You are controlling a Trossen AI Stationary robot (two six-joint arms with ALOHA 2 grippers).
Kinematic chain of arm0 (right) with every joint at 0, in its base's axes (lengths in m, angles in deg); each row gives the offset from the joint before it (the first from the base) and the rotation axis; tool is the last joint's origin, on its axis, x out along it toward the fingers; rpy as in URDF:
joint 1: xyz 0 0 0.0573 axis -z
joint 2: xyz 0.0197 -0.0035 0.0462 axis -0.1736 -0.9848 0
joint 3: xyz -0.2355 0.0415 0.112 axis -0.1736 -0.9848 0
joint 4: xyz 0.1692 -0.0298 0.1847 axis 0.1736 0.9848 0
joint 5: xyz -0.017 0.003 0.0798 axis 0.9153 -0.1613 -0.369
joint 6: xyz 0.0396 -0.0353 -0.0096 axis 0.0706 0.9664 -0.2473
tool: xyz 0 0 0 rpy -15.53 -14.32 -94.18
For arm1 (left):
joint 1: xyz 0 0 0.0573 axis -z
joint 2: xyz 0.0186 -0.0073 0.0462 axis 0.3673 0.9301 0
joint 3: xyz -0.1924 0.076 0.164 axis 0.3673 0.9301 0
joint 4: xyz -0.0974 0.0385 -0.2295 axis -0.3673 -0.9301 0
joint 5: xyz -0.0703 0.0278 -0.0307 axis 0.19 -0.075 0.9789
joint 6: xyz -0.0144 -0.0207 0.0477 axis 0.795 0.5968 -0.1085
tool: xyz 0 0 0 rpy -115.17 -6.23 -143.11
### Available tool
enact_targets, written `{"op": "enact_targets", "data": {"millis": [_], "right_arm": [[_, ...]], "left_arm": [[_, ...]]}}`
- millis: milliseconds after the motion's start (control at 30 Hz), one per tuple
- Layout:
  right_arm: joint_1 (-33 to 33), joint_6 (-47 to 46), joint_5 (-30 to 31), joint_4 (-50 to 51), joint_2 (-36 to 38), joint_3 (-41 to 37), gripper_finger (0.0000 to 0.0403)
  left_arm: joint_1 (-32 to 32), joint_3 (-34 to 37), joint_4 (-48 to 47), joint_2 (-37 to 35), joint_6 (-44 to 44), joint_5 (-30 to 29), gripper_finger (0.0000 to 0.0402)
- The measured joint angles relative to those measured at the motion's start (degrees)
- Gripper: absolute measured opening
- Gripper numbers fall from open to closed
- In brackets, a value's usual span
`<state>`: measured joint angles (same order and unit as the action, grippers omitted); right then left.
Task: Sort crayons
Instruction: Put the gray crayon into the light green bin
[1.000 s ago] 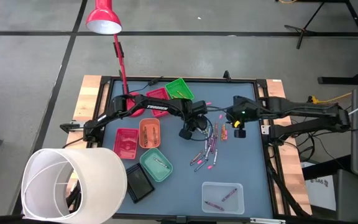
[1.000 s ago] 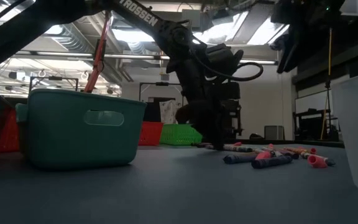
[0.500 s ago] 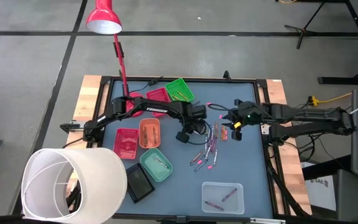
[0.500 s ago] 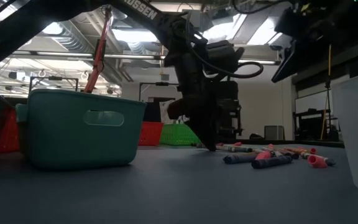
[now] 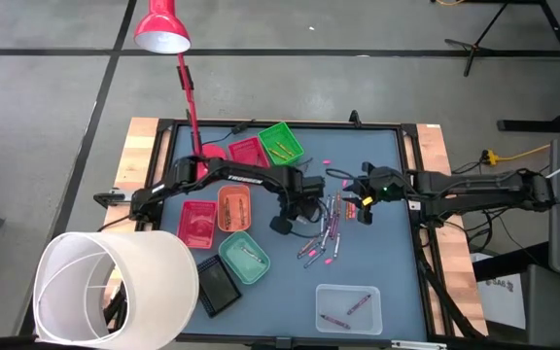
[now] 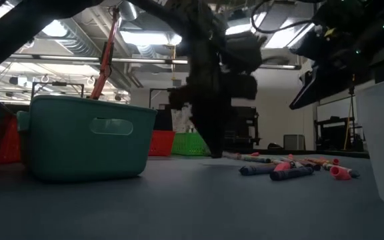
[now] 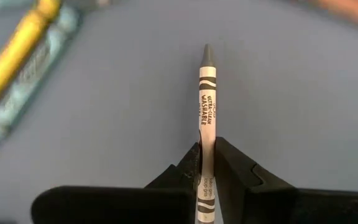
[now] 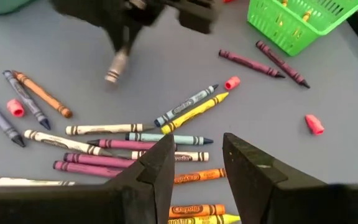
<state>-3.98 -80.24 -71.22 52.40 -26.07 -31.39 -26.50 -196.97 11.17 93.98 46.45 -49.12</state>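
Note:
My left gripper is shut on a grey crayon just left of the crayon pile. Many loose crayons in mixed colours lie flat on the grey-blue table top. My right gripper hangs open and empty above the right side of the pile. The right wrist view shows my left gripper farther off, with one end of the crayon sticking out from it. My left gripper pinches the grey crayon's paper-wrapped shaft, back from its tip, between its two fingers. The fingers come from above and point down, lying across the crayon. The crayon is held about level with its pointed tip out ahead of the fingers; I cannot tell whether the tip touches the table.
Small trays stand left of the pile: green, red, pink, orange, teal and black. A clear tray with a few crayons stands at the near edge. A white shade covers the near left corner.
My left gripper has moved a little toward the table's near edge, still just left of the pile, with the grey crayon in its fingers. My right gripper has come down and a little toward the table's left, over the pile, still open.

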Motion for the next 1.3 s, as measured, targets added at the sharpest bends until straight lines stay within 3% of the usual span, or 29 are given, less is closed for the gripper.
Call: {"op": "enact_targets", "data": {"millis": [167, 400, 700, 1300], "right_arm": [[0.0, -0.1, 0.0, -0.1, 0.0, -0.6, 0.0134], [0.0, -0.1, 0.0, -0.6, 0.0, -0.5, 0.0134], [0.0, -0.1, 0.0, -0.6, 0.0, -0.5, 0.0134], [0.0, -0.1, 0.0, -0.5, 0.0, -0.5, 0.0134]], "left_arm": [[2.3, -2.6, -7.2, -1.6, 0.0, 3.0, 0.0022], [5.4, -6.7, -21.7, -2.0, 1.5, 3.1, 0.0022], [9.1, -8.1, -33.8, -2.0, 4.1, 3.0, 0.0022], [13.3, -8.1, -35.3, -2.0, 9.0, 2.7, 0.0018]]}}
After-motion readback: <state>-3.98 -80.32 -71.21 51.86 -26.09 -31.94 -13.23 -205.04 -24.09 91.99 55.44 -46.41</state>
